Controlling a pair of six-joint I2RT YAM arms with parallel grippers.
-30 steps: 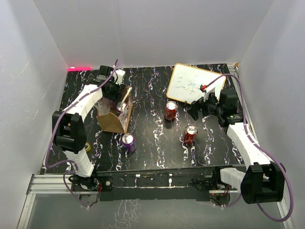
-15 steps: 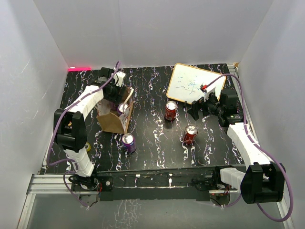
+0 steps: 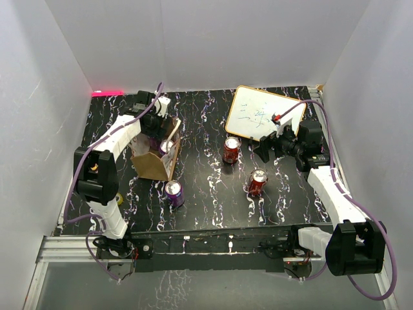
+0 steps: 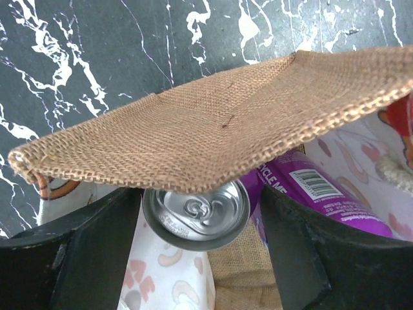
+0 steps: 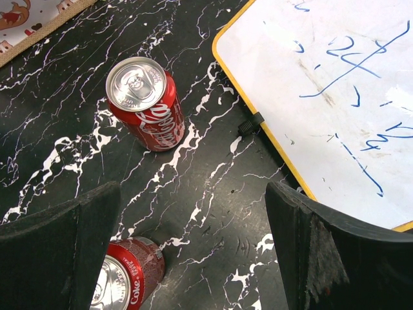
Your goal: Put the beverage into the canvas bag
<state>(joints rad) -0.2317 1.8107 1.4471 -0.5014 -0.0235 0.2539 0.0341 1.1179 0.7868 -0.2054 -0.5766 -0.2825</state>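
Note:
The canvas bag (image 3: pixel 150 166) stands at the left; its burlap wall (image 4: pixel 213 129) fills the left wrist view. A can with a silver top (image 4: pixel 195 210) stands inside it, also seen from above (image 3: pixel 166 146). A purple can (image 4: pixel 322 190) lies beside it in the bag. My left gripper (image 3: pixel 156 131) is open over the bag's far end, its fingers (image 4: pixel 84 258) either side of the silver top. A purple can (image 3: pixel 174 192) and two red cans (image 3: pixel 231 150) (image 3: pixel 257 182) stand on the table. My right gripper (image 3: pixel 268 150) is open and empty above the table.
A yellow-framed whiteboard (image 3: pixel 261 115) lies at the back right, just beyond my right gripper (image 5: pixel 193 194). The red cans show in the right wrist view (image 5: pixel 147 103) (image 5: pixel 119 284). White walls enclose the table on three sides.
My left gripper has hardly moved over the bag, and a can's silver top now shows inside the bag. The right arm has not moved.

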